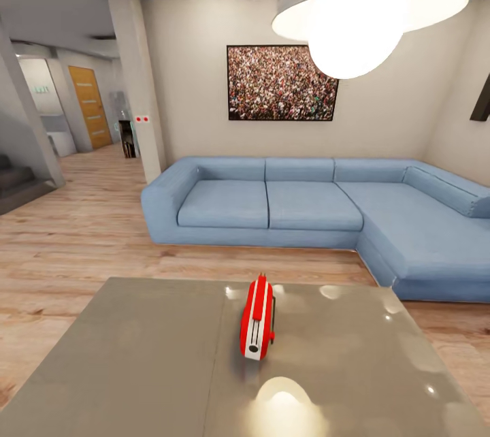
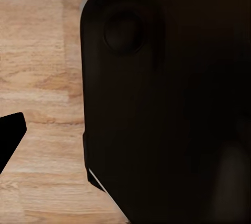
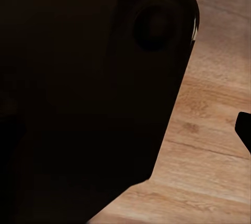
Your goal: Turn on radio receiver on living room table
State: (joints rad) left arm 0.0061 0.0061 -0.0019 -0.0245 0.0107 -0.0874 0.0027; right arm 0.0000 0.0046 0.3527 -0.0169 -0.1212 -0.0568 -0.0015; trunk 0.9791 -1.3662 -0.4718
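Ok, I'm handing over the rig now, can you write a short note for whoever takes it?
Grippers: the wrist views show dark robot body over wood floor; whether either gripper is open or shut cannot be told.
Things: the red radio stands on the grey table, end-on to the robot, near the table's middle. The blue sofa is beyond it.
Done: robot is at the table, facing the radio.
Left: bring an arm up, reach the radio, switch it on.

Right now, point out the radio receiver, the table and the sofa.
radio receiver (image 1: 256, 320): head view, on its red and white body.
table (image 1: 150, 362): head view, bare glossy top left of the radio.
sofa (image 1: 313, 205): head view, middle seat cushion.
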